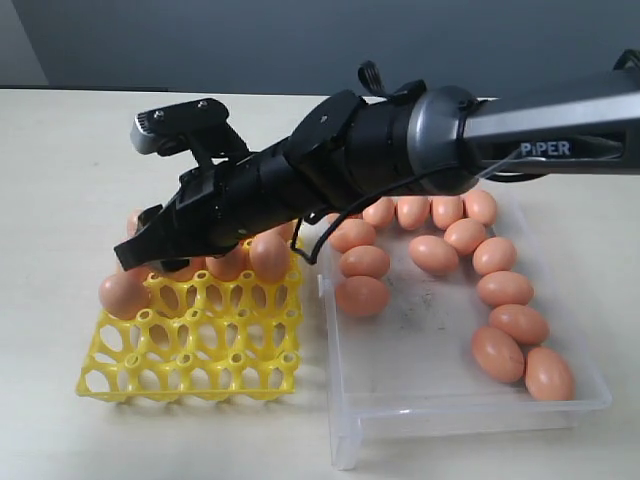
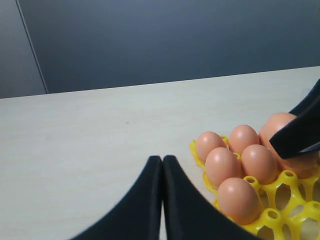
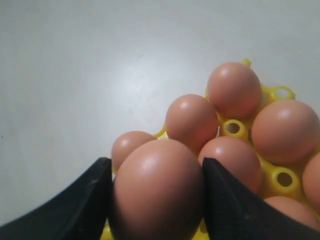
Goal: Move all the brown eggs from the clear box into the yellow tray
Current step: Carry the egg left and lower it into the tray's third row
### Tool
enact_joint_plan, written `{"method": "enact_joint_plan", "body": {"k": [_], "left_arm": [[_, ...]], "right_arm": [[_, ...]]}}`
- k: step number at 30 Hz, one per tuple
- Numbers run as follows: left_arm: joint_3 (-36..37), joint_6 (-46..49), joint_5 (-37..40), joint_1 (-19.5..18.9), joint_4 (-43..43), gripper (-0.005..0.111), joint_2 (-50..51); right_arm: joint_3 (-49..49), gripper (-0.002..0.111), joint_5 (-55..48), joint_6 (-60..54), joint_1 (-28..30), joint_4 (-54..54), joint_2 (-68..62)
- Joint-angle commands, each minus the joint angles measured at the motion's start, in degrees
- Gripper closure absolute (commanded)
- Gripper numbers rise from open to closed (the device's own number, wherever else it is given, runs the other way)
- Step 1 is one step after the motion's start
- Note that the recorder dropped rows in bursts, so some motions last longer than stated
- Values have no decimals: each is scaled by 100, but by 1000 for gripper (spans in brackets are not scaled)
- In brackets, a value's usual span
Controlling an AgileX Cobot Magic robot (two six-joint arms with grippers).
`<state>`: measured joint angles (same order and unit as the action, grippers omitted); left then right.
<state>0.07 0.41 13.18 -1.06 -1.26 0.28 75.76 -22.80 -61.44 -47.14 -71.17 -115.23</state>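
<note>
**Early stage: tray's far rows part filled, most eggs not moved**

The right gripper (image 1: 150, 248) reaches across to the left and sits over the far side of the yellow tray (image 1: 190, 385). Its jaws are spread wide around one held egg (image 3: 157, 187), gripped on both sides. Judged step: lowering this egg into a far cup.

The left gripper (image 2: 162, 200) is pinched together, holds nothing, and hangs over bare table (image 1: 60, 160) near the tray.

Done: a handful of tray eggs (image 1: 122, 293) are seated in the far rows, with some hidden under the arm. The near rows are all bare cups.

Left to do: more than a dozen brown eggs (image 1: 505, 288) lie in the clear box (image 1: 470, 410) on the right, along its far and right sides. I'd put the task well under half done.
</note>
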Motion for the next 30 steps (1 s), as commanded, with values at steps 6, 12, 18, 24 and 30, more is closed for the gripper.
{"method": "enact_joint_plan", "body": {"k": [6, 12, 18, 24, 30], "left_arm": [[-7, -11, -27, 60, 7, 106, -28], [-7, -11, -27, 60, 7, 106, -28], [-7, -11, -27, 60, 7, 106, -28], [-7, 1, -38, 60, 7, 106, -28], [-7, 1, -36, 60, -4, 106, -28]], "right_arm": [[-9, 104, -74, -175, -27, -144, -364], [-9, 104, -36, -201, -27, -144, -362], [-9, 69, -76, -346, -27, -78, -362], [-9, 51, -230, -346, -27, -78, -362], [-9, 51, -289, 398, -17, 1034, 218]]}}
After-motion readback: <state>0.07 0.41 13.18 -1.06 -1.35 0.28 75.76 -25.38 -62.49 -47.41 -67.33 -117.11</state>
